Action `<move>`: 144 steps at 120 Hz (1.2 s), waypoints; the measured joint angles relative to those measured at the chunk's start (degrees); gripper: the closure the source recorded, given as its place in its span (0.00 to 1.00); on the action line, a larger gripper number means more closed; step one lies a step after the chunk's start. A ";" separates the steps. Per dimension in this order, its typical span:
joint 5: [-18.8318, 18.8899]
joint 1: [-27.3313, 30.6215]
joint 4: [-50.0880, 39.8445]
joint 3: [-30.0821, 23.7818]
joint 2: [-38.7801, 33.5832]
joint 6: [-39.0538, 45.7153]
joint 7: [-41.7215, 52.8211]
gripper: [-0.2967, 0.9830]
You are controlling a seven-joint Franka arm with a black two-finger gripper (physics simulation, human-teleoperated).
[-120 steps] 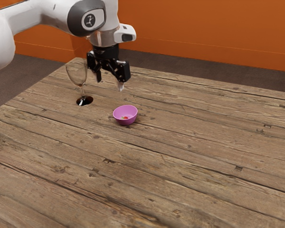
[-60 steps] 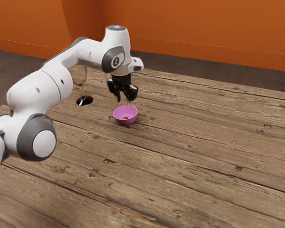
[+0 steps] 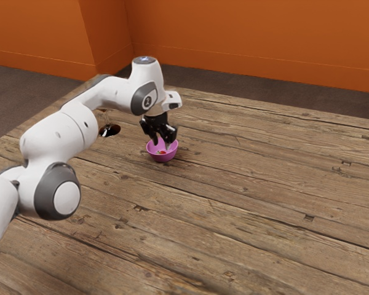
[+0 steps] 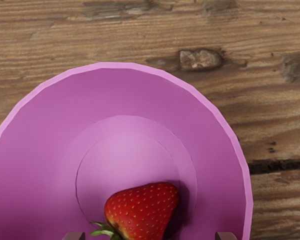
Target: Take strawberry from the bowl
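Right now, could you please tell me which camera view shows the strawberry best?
The wrist view: it looks down on the strawberry up close, showing seeds and green leaves, though the frame crops it. In the exterior view it is a small red spot inside the bowl.

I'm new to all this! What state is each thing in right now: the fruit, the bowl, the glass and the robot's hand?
Red strawberry with green leaves: whole, lying on its side in the bowl, not gripped.
Round pink-purple bowl: upright, holding the strawberry.
Clear stemmed glass with dark foot: standing upright; upper part hidden behind the arm.
Black two-fingered hand: open, low at the bowl.
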 joint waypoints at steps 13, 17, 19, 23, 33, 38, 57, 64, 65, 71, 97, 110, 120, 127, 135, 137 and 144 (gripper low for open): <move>-0.48 0.83 0.03 -0.39 1.38 1.51 0.51 0.54; -0.56 0.95 0.03 -0.50 1.67 1.90 0.65 0.54; -0.59 0.98 0.03 -0.54 1.80 2.08 0.72 0.54; -0.65 1.05 0.03 -0.59 1.96 2.39 0.84 0.54; -0.73 1.07 -0.01 -0.63 2.33 2.98 1.13 0.55; -0.80 1.06 -0.01 -0.62 2.50 3.21 1.25 0.57; -0.99 0.91 -0.02 -0.60 2.60 3.78 1.59 0.64; -0.94 0.94 -0.02 -0.59 2.56 3.91 1.65 0.66; -0.94 0.94 -0.02 -0.59 2.55 3.93 1.66 0.66; -0.88 0.95 -0.04 -0.59 2.50 4.01 1.69 0.68; -0.81 1.02 0.09 -0.55 1.03 4.09 1.79 0.70; -0.97 0.72 -1.32 0.06 -2.54 3.45 1.94 0.69; -1.03 0.99 -2.15 0.13 -2.18 3.22 2.07 0.63; -1.05 1.25 -1.42 -0.10 -0.02 3.22 2.17 0.59; -0.99 1.40 0.32 -0.46 2.22 3.24 2.28 0.56; -0.94 1.40 0.92 -0.53 2.69 3.24 2.31 0.55; -0.77 1.35 2.25 -0.72 3.76 3.26 2.41 0.54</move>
